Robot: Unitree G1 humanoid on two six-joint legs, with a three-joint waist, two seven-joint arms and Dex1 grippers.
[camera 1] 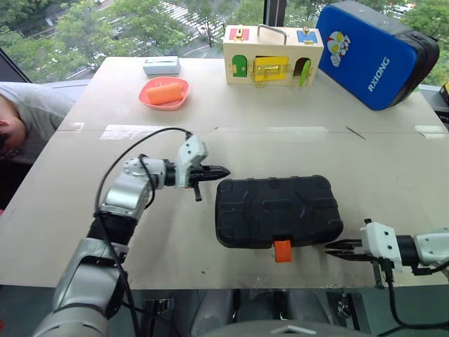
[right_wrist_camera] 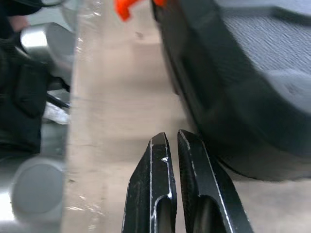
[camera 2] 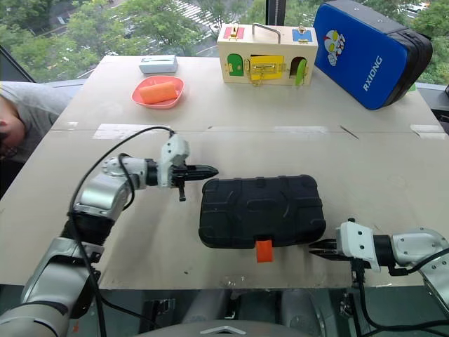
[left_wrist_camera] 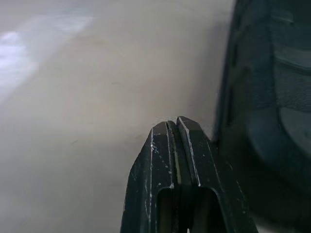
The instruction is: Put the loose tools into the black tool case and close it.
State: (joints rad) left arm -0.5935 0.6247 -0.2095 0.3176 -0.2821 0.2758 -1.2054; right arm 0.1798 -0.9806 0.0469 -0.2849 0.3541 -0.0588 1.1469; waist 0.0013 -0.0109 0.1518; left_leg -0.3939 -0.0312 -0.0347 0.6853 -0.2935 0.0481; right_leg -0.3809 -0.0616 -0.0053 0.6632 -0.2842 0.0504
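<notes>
Black and ribbed, the tool case [camera 1: 278,210] lies shut on the counter [camera 1: 393,161], orange latch [camera 1: 282,250] toward the near edge. Left end effector [camera 1: 219,170] and right end effector [camera 1: 335,248] flank it, the left pressed together, the right slightly open, both empty.

Matt ribbed black plastic on the case [camera 1: 277,210] with a glossy orange plastic latch [camera 1: 282,250], smooth matt board on the table [camera 1: 280,147], pale painted wood on the box [camera 1: 273,55], shiny blue padding on the bag [camera 1: 372,53].
</notes>
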